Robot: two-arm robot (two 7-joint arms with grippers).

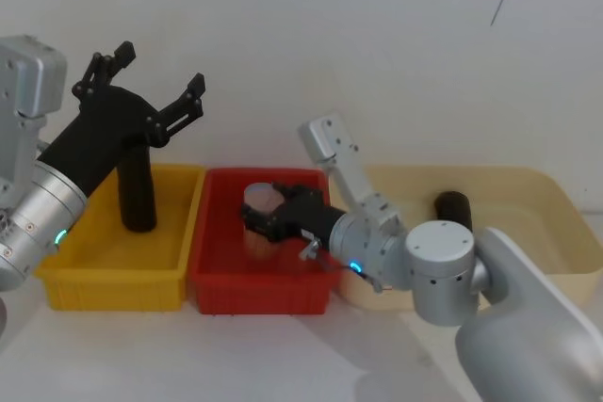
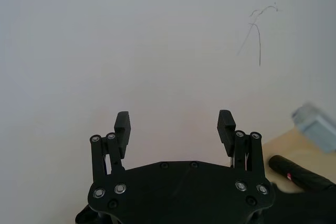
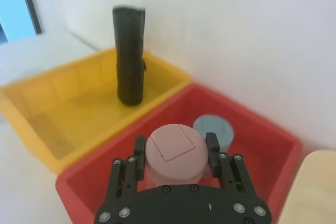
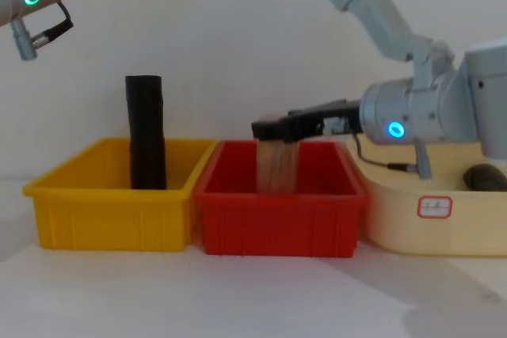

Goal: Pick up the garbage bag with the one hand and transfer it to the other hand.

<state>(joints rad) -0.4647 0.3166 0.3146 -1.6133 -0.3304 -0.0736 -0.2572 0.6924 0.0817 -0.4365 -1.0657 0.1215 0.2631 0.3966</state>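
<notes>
Three bins stand in a row on the table: yellow bin on the robot's left, red bin in the middle, cream bin on the right.

The garbage bag, a black roll with a small red mark near one end, is in the cream bin. It lies on its side with the long axis low, not upright. In the head view the roll shows one rounded end toward the back of the bin, and its other end is hidden behind the right arm. The exact heading cannot be told.

A second black roll stands upright in the yellow bin with its long axis vertical.

The left gripper is raised above the yellow bin with its fingers spread wide and nothing between them.

The right gripper is over the red bin, its fingers clamped on either side of a pink cylinder. A blue cylinder stands just beside the pink one inside the red bin.
</notes>
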